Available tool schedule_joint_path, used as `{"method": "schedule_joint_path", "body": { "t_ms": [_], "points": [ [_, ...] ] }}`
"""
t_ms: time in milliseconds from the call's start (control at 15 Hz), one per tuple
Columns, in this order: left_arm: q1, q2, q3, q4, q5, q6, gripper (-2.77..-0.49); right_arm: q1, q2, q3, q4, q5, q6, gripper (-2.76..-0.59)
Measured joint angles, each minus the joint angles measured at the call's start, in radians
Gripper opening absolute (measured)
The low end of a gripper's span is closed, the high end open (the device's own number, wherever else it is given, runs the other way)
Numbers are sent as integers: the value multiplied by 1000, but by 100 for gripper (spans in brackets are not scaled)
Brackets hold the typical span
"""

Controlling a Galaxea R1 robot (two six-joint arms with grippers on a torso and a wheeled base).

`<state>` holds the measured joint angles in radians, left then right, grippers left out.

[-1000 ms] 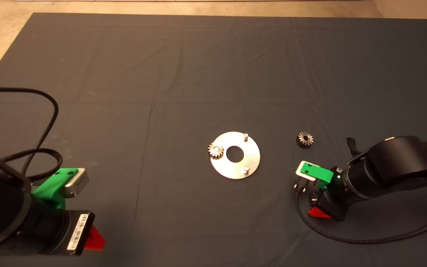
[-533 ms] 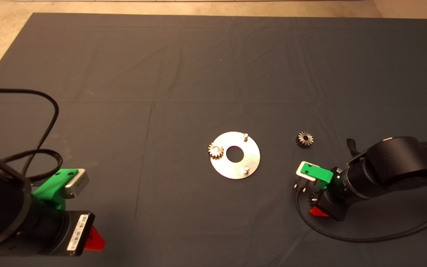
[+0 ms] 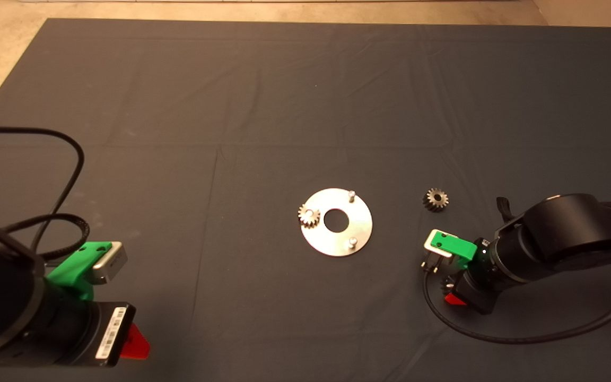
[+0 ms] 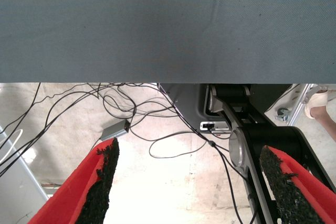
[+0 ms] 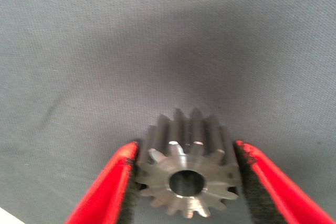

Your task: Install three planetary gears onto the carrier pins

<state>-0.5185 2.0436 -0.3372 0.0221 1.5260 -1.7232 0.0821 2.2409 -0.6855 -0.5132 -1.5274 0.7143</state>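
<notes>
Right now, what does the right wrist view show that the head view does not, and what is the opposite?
Only the right wrist view shows the gear gripped between the right gripper's pads, with its teeth and centre hole clear. Only the head view shows the disc with one gear seated on a pin, two bare pins, a loose gear on the mat, and the left gripper parked at the lower left. Both show the dark mat and the right gripper.
</notes>
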Motion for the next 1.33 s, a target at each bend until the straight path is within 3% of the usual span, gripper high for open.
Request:
{"method": "schedule_joint_path", "body": {
  "t_ms": [800, 1067, 1200, 1333],
  "points": [
    [9, 0, 0, 0, 0, 0, -137, 2, 0, 15, 1, -4, 0, -223],
    [11, 0, 0, -1, 0, 0, -137, 108, 32, 19, 40, -10, 8, -223],
    [11, 0, 0, -1, 0, 0, -137, 156, 86, -5, 116, -4, 17, -224],
    [12, 0, 0, -1, 0, 0, -137, 175, 129, -42, 155, -4, 22, -224]
  ]
}}
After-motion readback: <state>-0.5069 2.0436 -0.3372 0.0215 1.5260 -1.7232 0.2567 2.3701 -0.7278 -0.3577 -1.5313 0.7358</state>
